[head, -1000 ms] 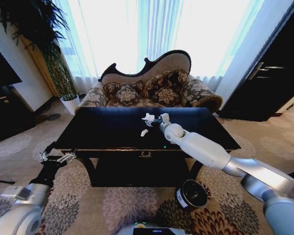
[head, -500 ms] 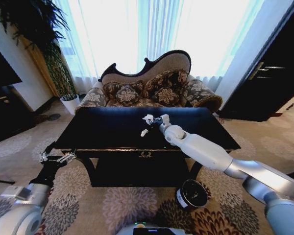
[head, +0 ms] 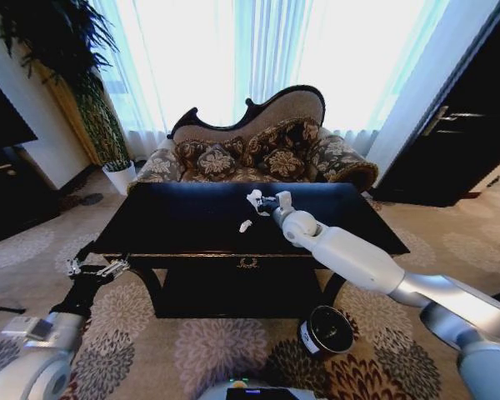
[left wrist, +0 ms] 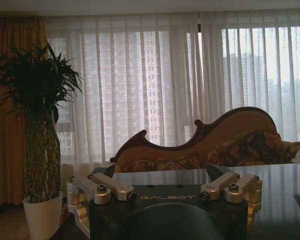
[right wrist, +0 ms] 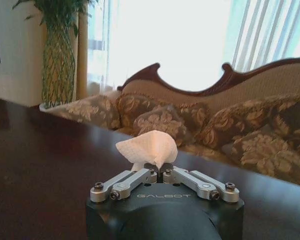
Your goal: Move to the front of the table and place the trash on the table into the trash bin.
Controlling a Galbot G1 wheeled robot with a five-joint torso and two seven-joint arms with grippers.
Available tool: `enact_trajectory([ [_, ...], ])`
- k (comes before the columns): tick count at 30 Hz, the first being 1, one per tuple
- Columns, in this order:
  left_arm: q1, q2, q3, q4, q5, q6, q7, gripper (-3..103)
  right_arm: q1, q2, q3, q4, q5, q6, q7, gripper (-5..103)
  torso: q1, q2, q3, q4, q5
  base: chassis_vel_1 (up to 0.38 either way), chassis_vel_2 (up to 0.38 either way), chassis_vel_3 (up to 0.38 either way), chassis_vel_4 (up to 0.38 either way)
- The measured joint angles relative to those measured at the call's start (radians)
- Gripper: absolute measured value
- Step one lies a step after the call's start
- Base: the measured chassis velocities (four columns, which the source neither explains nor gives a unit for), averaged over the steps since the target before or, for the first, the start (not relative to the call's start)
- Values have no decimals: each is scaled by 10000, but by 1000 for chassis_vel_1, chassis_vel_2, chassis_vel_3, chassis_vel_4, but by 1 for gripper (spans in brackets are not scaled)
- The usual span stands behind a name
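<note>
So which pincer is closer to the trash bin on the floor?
Probably the right. The right pincer is shut on a paper wad over the table, beyond the trash bin. The left pincer hangs far across.

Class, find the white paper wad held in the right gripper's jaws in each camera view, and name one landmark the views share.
Head view: paper wad above the table centre, at the tip of the right gripper.
Left wrist view: not in it.
Right wrist view: the wad sits mid-picture, pinched in the shut jaws.
Shared landmark: the patterned sofa behind the table.
</note>
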Motion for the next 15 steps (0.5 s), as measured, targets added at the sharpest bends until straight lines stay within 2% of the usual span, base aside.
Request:
enact_trajectory([
  [2,0,0,0,0,0,0,0,100,-343,-462,586,548,-53,9,-2,1,0,1,0,3,1,0,0,0,0],
  [3,0,0,0,0,0,0,0,100,-343,-462,586,548,-53,9,-2,1,0,1,0,3,1,0,0,0,0],
  [6,0,0,0,0,0,0,0,100,-1161,-1239,1601,1255,-109,53,-105,1,0,0,0,-1,1,0,0,0,0],
  [7,0,0,0,0,0,0,5,100,-2053,-1738,2511,1743,-240,117,-272,1,0,0,-1,-2,2,0,0,0,0],
  [8,0,0,0,0,0,0,5,100,-2053,-1738,2511,1743,-240,117,-272,1,0,0,-1,-2,2,0,0,0,0],
  [10,1,0,0,0,0,0,0,100,-3394,-2312,3854,2265,-588,248,-471,1,0,0,0,-3,8,0,0,0,0],
  [11,1,0,0,0,0,0,-1,100,-3637,-2394,4096,2361,-670,286,-504,1,0,0,0,-3,7,0,0,0,0],
  [12,0,0,1,0,0,0,3,100,-5229,-2763,5473,2989,-1249,666,-713,1,-1,2,-2,-10,3,0,0,0,0],
  [13,0,0,1,0,0,0,4,100,-6121,-2851,6196,3267,-1633,865,-850,1,-2,2,-2,-11,3,0,0,0,0],
  [14,0,0,1,0,0,0,4,100,-6121,-2851,6196,3267,-1633,865,-850,1,-2,2,-2,-11,3,0,0,0,0],
  [15,1,0,0,0,0,0,3,100,-6990,-2839,6925,3488,-2027,1044,-1018,1,-3,2,-2,-5,7,0,0,0,0],
])
